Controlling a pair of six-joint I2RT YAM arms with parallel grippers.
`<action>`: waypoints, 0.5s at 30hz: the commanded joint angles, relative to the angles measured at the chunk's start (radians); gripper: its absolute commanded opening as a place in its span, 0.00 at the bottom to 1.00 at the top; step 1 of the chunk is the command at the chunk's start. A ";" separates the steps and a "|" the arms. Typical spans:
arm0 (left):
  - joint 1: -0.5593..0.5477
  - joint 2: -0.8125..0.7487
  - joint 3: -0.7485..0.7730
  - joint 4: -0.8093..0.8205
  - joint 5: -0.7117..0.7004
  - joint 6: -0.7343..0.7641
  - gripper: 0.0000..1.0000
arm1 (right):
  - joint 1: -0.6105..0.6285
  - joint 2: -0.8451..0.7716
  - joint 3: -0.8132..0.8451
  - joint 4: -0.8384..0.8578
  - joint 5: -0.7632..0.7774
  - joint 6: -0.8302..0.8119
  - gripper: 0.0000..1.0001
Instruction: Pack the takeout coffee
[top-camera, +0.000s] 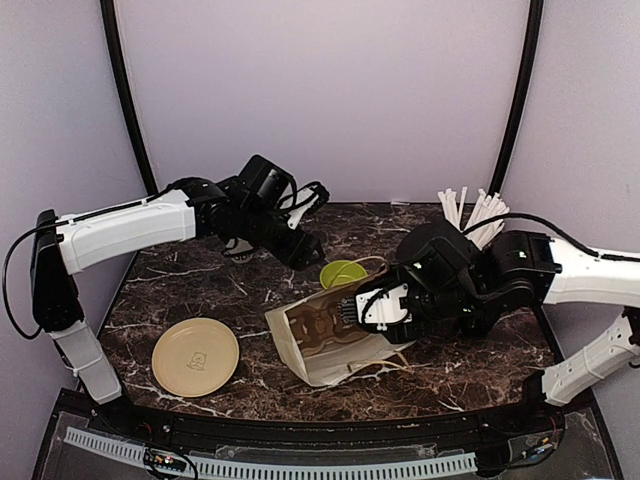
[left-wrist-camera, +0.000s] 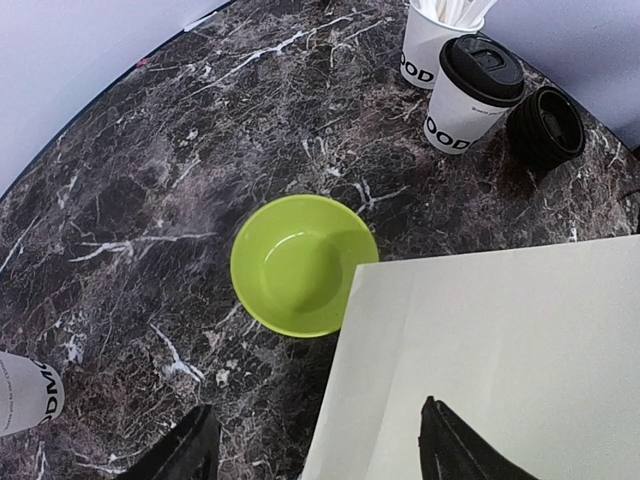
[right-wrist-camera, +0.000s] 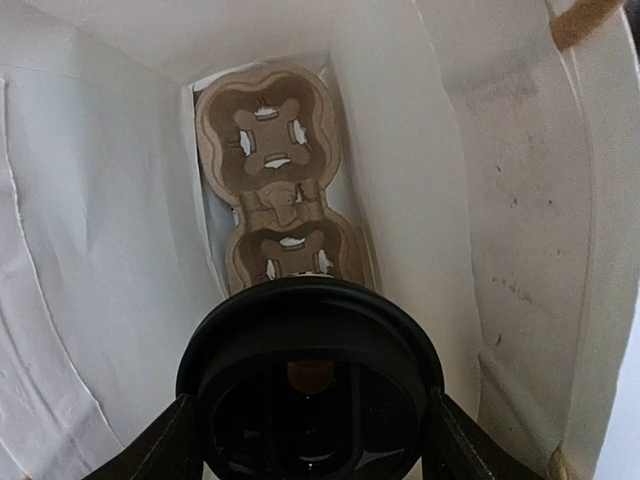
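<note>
Right gripper (right-wrist-camera: 310, 445): clamped on black-lidded takeout coffee cup (right-wrist-camera: 310, 340), inside white paper bag (right-wrist-camera: 100, 250)
Left gripper (left-wrist-camera: 320, 455): jaws wide, empty, hovering near round lime-green bowl (left-wrist-camera: 300, 265)

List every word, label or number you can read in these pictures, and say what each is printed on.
"OOD" - cup of straws, part of a longer word.
"OOD" - lidded cup, also partial.
"DM" - white cup at the left wrist view's edge, cut off.
Unreadable: fine print on the lidded cup; faint mark on the tan plate; raised marks on its black lid.
</note>
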 joint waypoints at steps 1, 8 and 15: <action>0.002 -0.005 -0.006 0.028 0.024 0.007 0.71 | 0.028 -0.007 -0.013 0.071 0.005 0.014 0.48; 0.003 0.033 -0.008 0.049 0.068 -0.001 0.71 | 0.048 -0.034 -0.100 0.139 0.026 0.003 0.48; 0.002 0.058 0.000 0.056 0.122 -0.028 0.70 | 0.059 -0.029 -0.107 0.119 -0.037 0.012 0.46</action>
